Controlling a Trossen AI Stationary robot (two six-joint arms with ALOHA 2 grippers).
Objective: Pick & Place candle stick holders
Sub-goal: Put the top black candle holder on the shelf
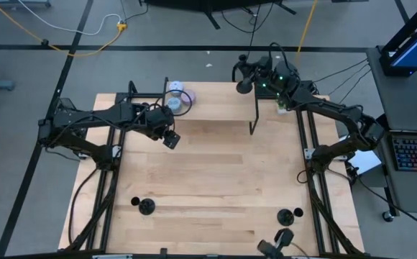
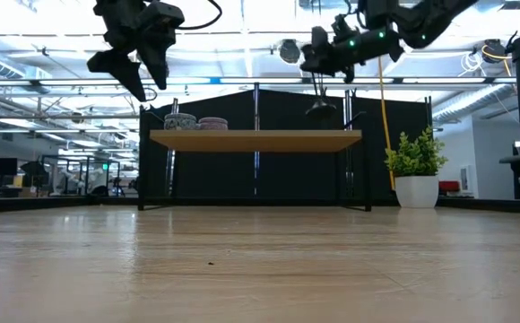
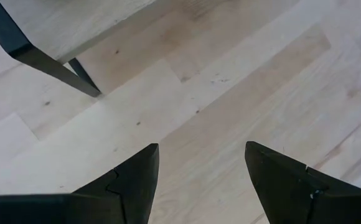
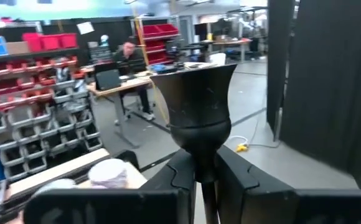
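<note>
My right gripper (image 1: 248, 75) is shut on a matte-black candle stick holder (image 4: 199, 93), high above the far right end of a low wooden shelf (image 1: 216, 108); it also shows in the low view (image 2: 318, 58). Two more black holders stand on their disc bases near the table's near edge, one at the left (image 1: 147, 207) and one at the right (image 1: 286, 214). My left gripper (image 1: 171, 138) is open and empty, raised over the table in front of the shelf's left end; its fingers frame bare wood in the left wrist view (image 3: 199, 168). My right gripper pinches the holder's thin stem (image 4: 205, 174) between its two fingers, just below the bulge under the cup. The cup (image 4: 199, 81) stands out past the fingertips. The holder is lifted clear of shelf and table. Its disc base hangs below the fingers.
Three pastel round candle tins (image 1: 177, 99) sit on the shelf's left end. The shelf stands on thin black legs (image 3: 84, 78) at the table's far side. A camera mount (image 1: 280, 243) sits at the near edge. Bare tabletop (image 1: 223, 180) lies between the shelf and the two standing holders.
</note>
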